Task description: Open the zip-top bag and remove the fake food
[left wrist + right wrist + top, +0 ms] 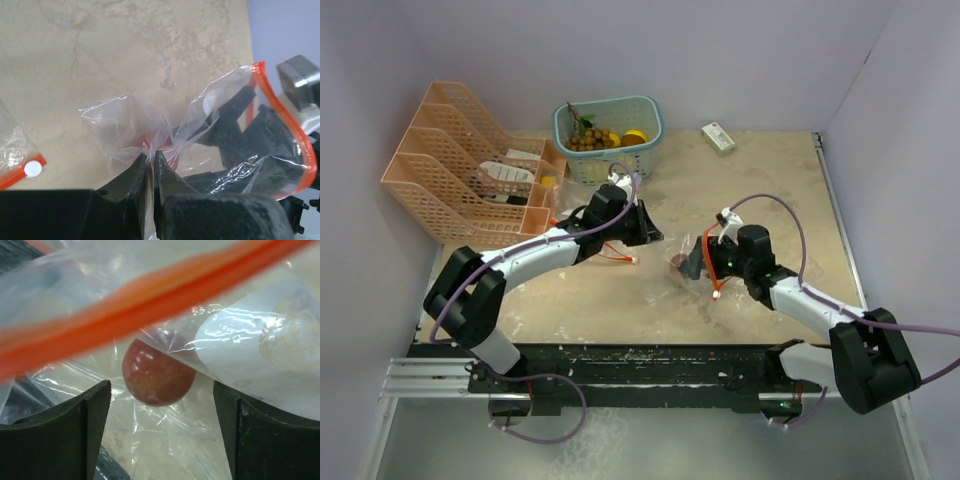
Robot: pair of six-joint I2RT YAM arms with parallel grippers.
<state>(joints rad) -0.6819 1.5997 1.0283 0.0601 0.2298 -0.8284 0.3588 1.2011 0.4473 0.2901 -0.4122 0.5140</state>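
Note:
A clear zip-top bag with an orange zip strip hangs between my two grippers above the table. My left gripper is shut on a pinch of the bag's plastic; from above the left gripper is at the bag's left end. My right gripper is open, its fingers either side of a glossy red-brown round fake fruit lying among the bag's plastic, not touching it. From above the right gripper is at the bag's right end. A brown ball cluster and yellow pieces lie in the basket.
A teal basket stands at the back centre. An orange file organiser stands at the back left. A white-green box lies at the back right. A second bag with an orange strip and white slider lies by the left arm.

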